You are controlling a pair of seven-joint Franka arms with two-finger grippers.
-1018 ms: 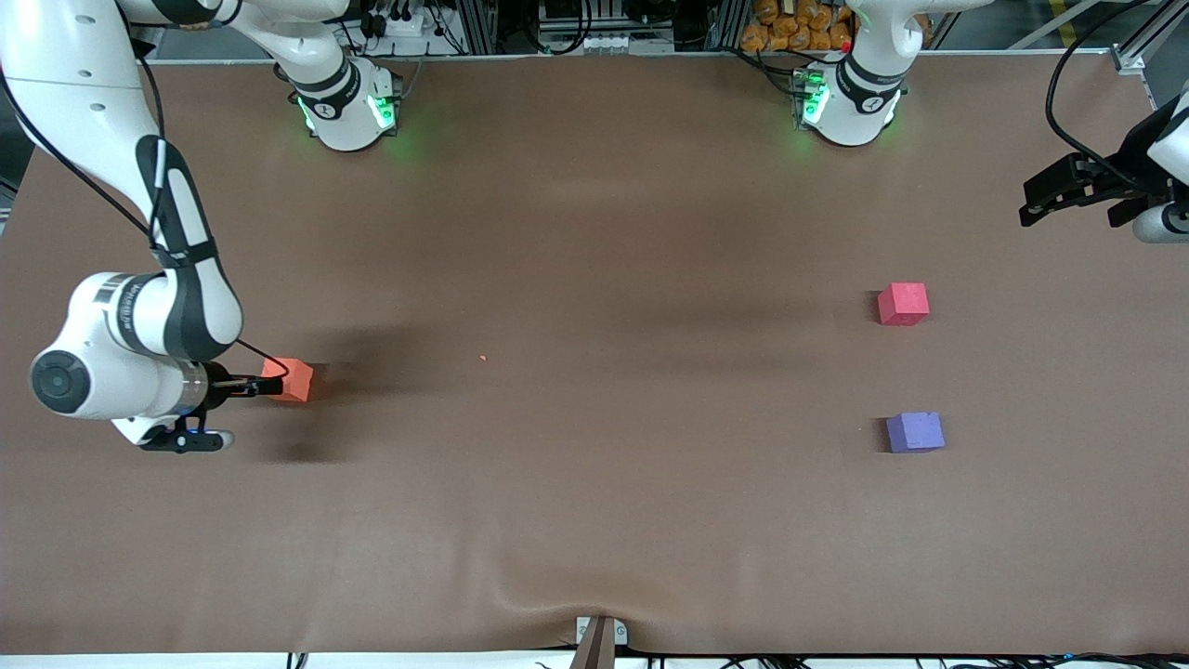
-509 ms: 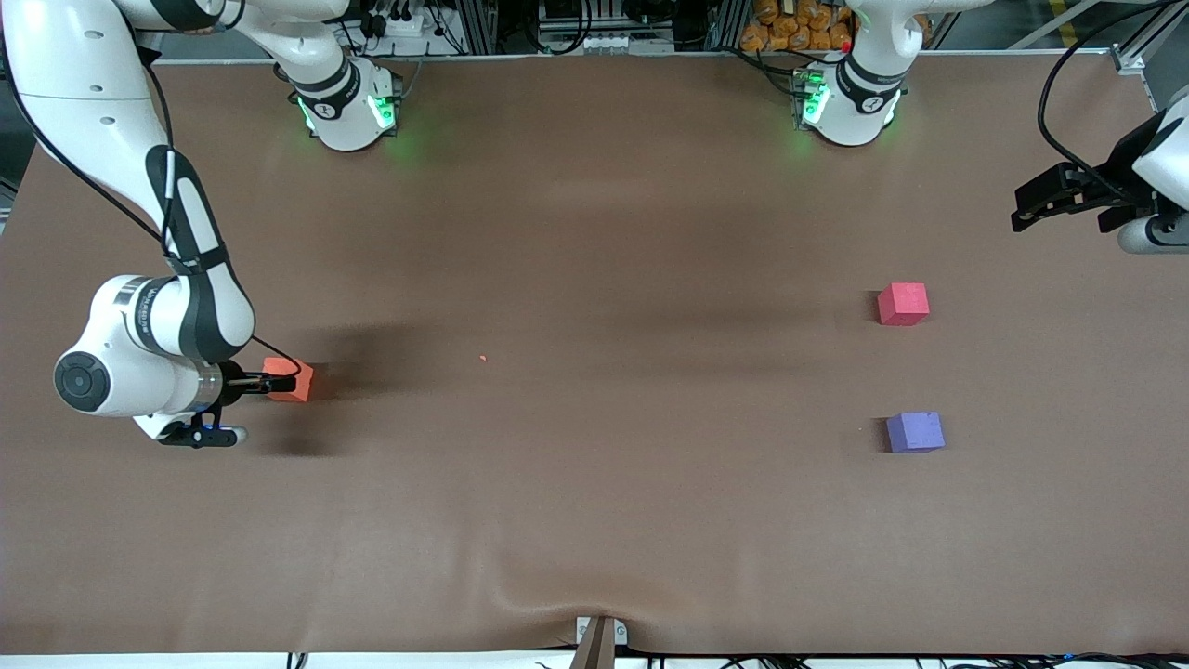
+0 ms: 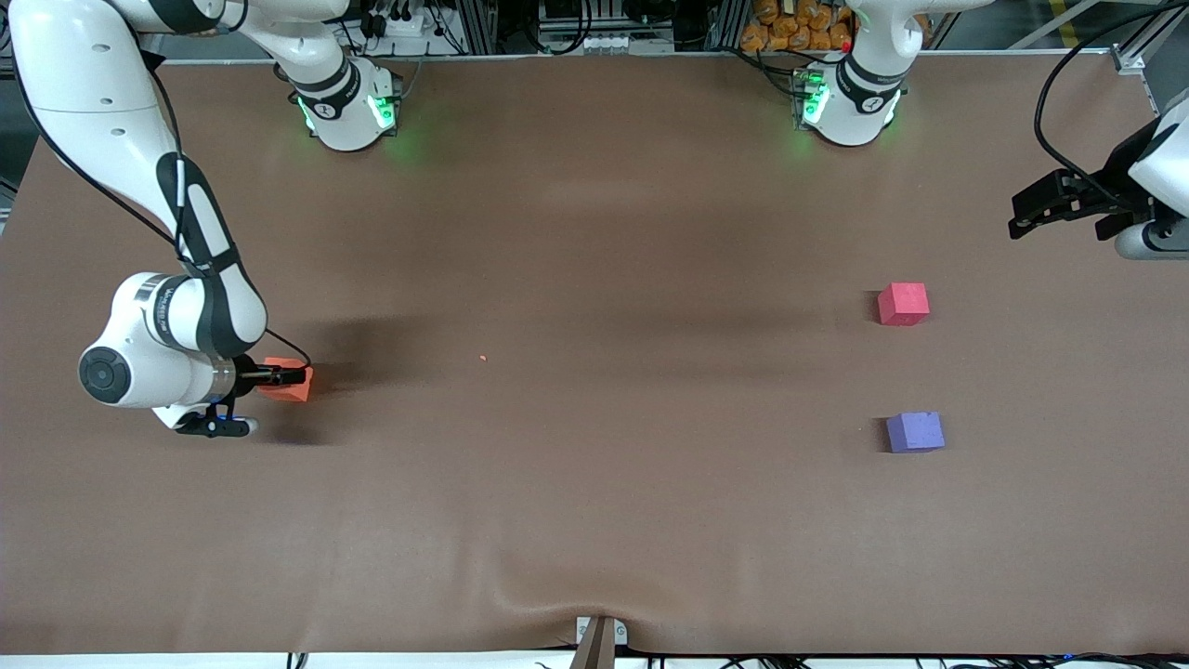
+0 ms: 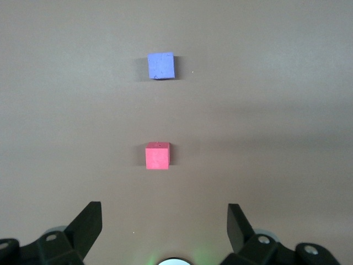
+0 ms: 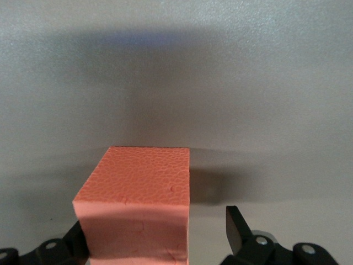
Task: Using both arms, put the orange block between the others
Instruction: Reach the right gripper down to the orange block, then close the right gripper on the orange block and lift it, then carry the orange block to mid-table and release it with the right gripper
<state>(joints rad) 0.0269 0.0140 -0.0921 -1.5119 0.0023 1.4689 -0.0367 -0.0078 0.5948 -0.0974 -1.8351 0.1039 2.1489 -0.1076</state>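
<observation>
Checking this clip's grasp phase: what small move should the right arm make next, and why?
Probably close the jaws. The right gripper is low at the orange block, open, with the block between its fingers and resting on the table. The left gripper waits open, up over the red block.

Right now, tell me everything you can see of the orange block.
The orange block is a small cube, bright orange with a salmon tint, with a matte, pebbled surface that looks like foam. It sits flat on the brown table toward the right arm's end, far from the red block and purple block. The right gripper is down at it, open, fingers on either side; one finger stands clear of its face, and contact at the other cannot be seen.
</observation>
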